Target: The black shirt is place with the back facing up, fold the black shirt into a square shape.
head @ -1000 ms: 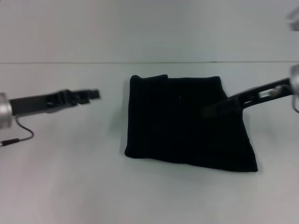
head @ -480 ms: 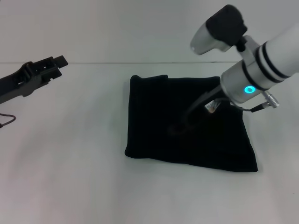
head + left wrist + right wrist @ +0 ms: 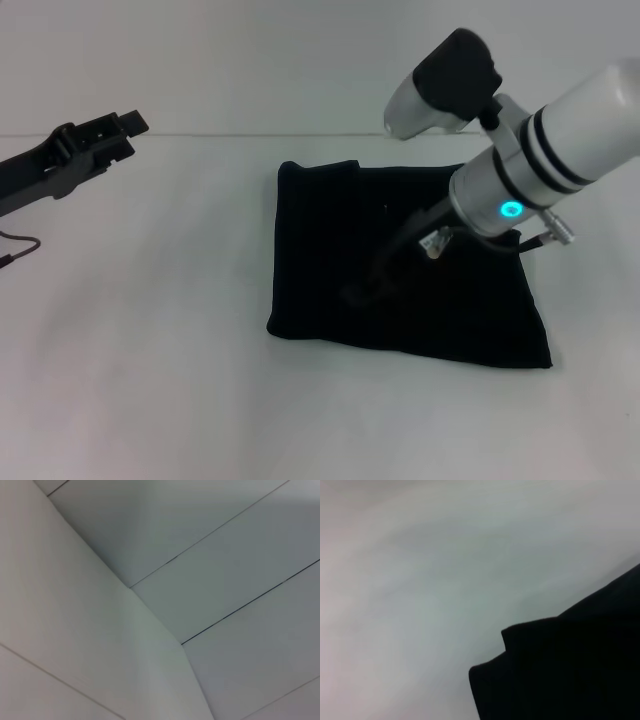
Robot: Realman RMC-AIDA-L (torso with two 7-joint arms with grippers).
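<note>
While our right gripper [image 3: 365,290] reaches down over the black shirt [image 3: 330,260], its jaws are apart, though hard to make out: dark fingers against dark cloth, nothing to separate them. They sit above the middle of the shirt, toward its near-left part, and whether they touch the fabric we cannot say. Behind them our right arm's white wrist, with its black bands and a small teal light [image 3: 512,210], slants up and away past the shirt's right edge. Our right wrist view catches only a stepped corner of the black shirt [image 3: 570,675] on the pale surface.

That shirt lies folded into a rough four-sided block, flat on the white table [image 3: 150,380], its far-left corner showing a small raised step.

Our left gripper [image 3: 100,140] hangs well to the left of the shirt, up in the air; its jaws we cannot make out. Its wrist view shows only pale panels.
</note>
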